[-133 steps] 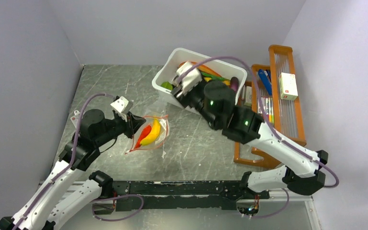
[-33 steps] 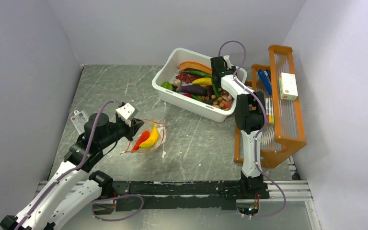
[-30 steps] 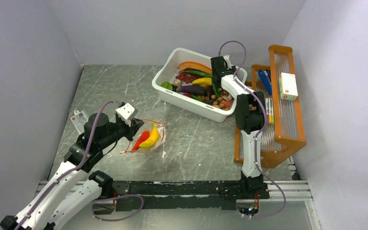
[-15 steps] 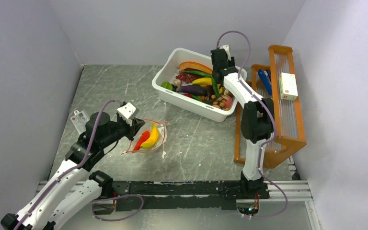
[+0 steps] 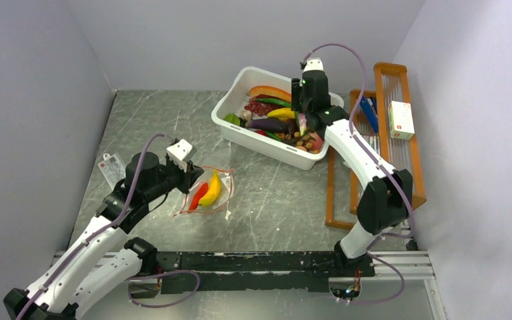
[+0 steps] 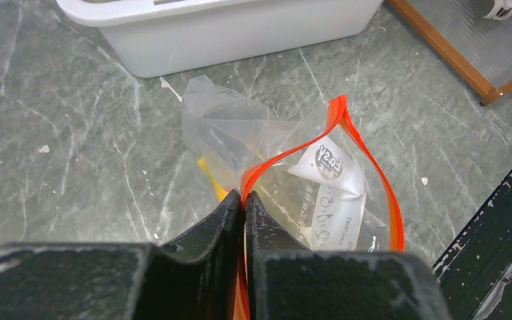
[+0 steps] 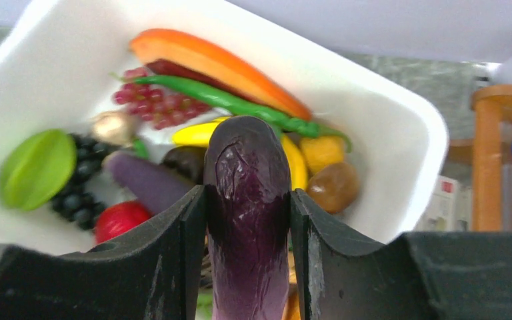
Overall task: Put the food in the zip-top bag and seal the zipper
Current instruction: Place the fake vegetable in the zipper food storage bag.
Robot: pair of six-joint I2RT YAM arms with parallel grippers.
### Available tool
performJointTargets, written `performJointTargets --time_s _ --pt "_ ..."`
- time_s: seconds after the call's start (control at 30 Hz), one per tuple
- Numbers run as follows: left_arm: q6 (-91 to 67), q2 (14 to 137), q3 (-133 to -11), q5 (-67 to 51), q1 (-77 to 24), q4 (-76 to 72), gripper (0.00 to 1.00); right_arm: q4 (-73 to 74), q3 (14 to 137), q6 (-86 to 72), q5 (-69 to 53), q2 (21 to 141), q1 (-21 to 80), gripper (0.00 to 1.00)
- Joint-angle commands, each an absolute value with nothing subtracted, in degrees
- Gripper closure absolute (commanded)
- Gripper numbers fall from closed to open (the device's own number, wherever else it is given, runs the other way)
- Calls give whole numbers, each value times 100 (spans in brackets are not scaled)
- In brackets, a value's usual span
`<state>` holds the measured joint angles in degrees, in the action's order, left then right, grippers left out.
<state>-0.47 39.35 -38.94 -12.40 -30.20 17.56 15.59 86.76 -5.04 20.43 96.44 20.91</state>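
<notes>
The zip-top bag (image 5: 208,192) lies on the table at centre left, clear and crinkled, with a yellow banana (image 5: 213,189) and a red pepper (image 5: 199,195) inside. My left gripper (image 5: 192,175) is shut on its orange-red zipper (image 6: 367,167) at one corner, and the mouth gapes open beside the white label (image 6: 327,163). My right gripper (image 7: 248,200) is shut on a purple eggplant (image 7: 247,167), which stands upright between the fingers above the white tub (image 5: 267,143). More food fills the tub: an orange carrot (image 7: 213,60), a green bean, red grapes and a green leaf shape.
An orange wooden rack (image 5: 400,143) stands right of the tub, with pens, a blue tool (image 5: 368,113) and a white box (image 5: 401,120). A small white tag (image 5: 111,167) lies at the left. A black rail (image 5: 253,261) runs along the near edge.
My right gripper has risen out of the tub with the eggplant while its elbow swung out to the right. The left gripper has shifted slightly right with the bag's edge.
</notes>
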Motion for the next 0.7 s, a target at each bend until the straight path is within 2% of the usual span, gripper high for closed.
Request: performJointTargets --time_s 0.0,0.2,0.37,0.53,0.67 --pt "-405 4150 -4234 -930 -2997 1636 93 791 7951 -1065 734 8733 2145 64" --pt "-1428 4676 -4711 -968 -2997 1692 93 -1485 6152 -678 -585 7436 2756 63" --pt "-2252 4862 -4839 -1404 -2997 1625 93 -2253 5609 -521 -1279 6803 3241 61" --pt "-2788 4909 -5052 -1385 -2997 1702 93 -4316 4667 -903 -2551 6336 3394 60" --pt "-3002 5005 -5346 -1568 -2997 1851 93 -4522 4777 -894 -2933 6454 3846 59"
